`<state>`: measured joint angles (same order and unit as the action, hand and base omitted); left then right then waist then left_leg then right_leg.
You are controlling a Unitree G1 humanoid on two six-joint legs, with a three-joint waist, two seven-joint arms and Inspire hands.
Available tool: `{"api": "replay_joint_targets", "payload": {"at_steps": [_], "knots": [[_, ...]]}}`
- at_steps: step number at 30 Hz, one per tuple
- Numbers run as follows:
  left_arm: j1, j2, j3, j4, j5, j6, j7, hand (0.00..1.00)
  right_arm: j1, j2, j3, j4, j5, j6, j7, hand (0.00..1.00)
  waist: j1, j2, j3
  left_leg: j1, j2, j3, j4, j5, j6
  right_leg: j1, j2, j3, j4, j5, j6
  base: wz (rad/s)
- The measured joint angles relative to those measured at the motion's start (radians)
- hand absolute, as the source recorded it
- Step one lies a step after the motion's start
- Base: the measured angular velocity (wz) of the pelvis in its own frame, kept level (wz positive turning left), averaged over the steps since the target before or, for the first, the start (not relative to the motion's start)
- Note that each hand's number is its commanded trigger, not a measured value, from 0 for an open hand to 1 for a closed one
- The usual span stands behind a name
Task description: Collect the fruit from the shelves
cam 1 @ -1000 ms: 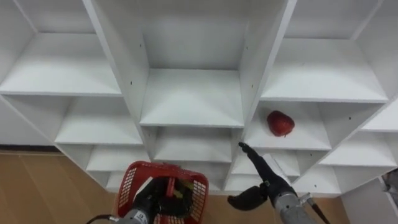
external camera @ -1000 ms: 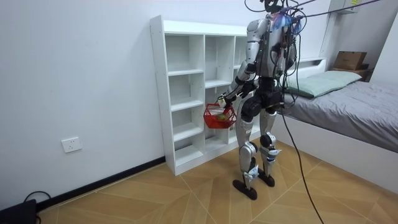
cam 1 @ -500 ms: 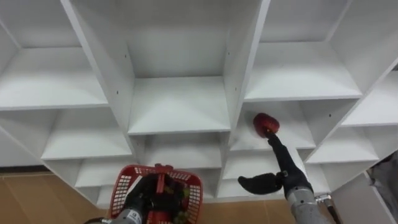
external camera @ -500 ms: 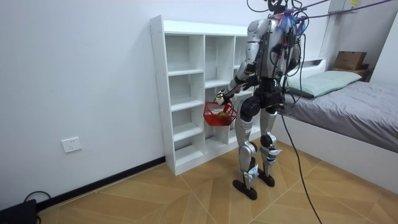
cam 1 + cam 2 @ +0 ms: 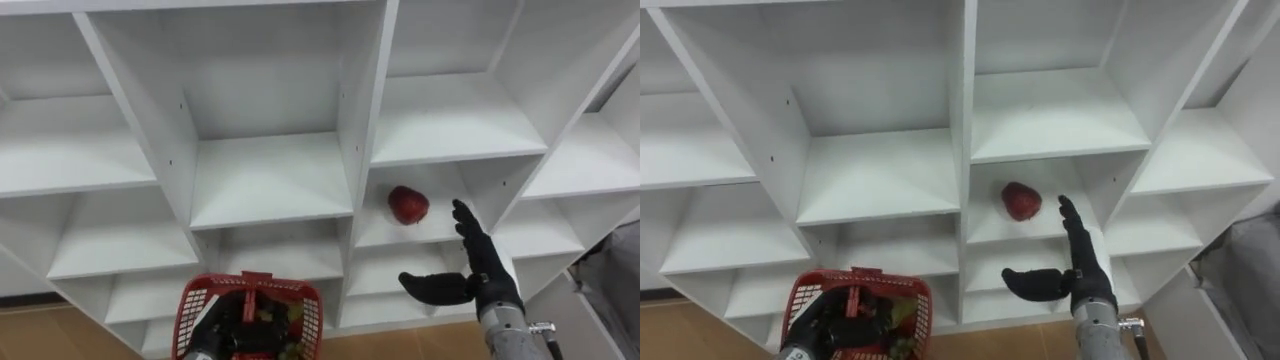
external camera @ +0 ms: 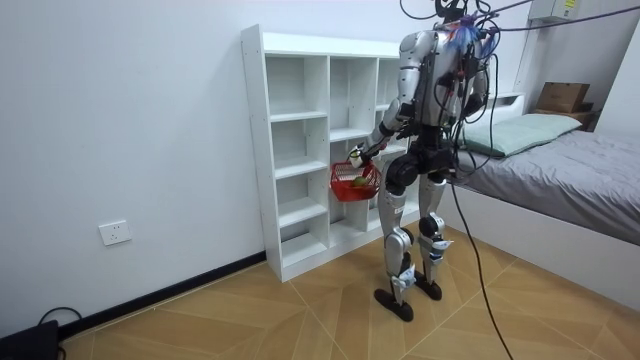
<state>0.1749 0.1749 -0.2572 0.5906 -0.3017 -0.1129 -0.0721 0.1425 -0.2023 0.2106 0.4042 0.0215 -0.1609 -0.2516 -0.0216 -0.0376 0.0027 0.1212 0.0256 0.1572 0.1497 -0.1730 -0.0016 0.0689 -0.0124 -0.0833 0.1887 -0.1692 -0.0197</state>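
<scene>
Now — right robot hand (image 5: 490,282) spread by apple (image 5: 407,204) | room view: bed (image 6: 575,168)

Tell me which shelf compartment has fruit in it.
The compartment directly ahead of the open right robot hand: it holds a red apple; the others in view are bare.

Your right hand (image 5: 486,281) is up in front of you on an extended forearm. Its fingers are straight and together, pointing up and away, and the thumb is spread wide toward your left. Your left hand (image 5: 222,326) sits low on your left side, fingers curled round the handle of the basket (image 5: 300,292). In the room view you stand upright, left elbow bent and forearm held forward at hip height.
</scene>
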Motion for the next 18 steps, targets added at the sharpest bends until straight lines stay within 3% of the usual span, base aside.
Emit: {"api": "replay_joint_targets", "payload": {"at_steps": [7, 18], "knots": [[0.020, 0.000, 0.040, -0.055, 0.001, 0.000, -0.008, 1.00, -0.002, -0.002, -0.040, -0.101, 0.008, -0.001, -0.001, 0.00, 0.002, -0.005, 0.0021, 0.003, 0.000, 0.003, 0.000, 0.000, 0.000, 0.003, 0.001, 0.000, 0.000, 0.000, 0.000, 0.00], [0.030, 0.000, 0.054, -0.056, -0.001, 0.000, -0.007, 1.00, -0.004, 0.000, -0.070, -0.106, 0.007, -0.002, -0.018, 0.00, -0.001, -0.010, 0.0068, 0.013, 0.000, 0.004, -0.001, -0.005, 0.000, 0.016, 0.001, -0.002, -0.002, 0.000, 0.001, 0.00]]}}
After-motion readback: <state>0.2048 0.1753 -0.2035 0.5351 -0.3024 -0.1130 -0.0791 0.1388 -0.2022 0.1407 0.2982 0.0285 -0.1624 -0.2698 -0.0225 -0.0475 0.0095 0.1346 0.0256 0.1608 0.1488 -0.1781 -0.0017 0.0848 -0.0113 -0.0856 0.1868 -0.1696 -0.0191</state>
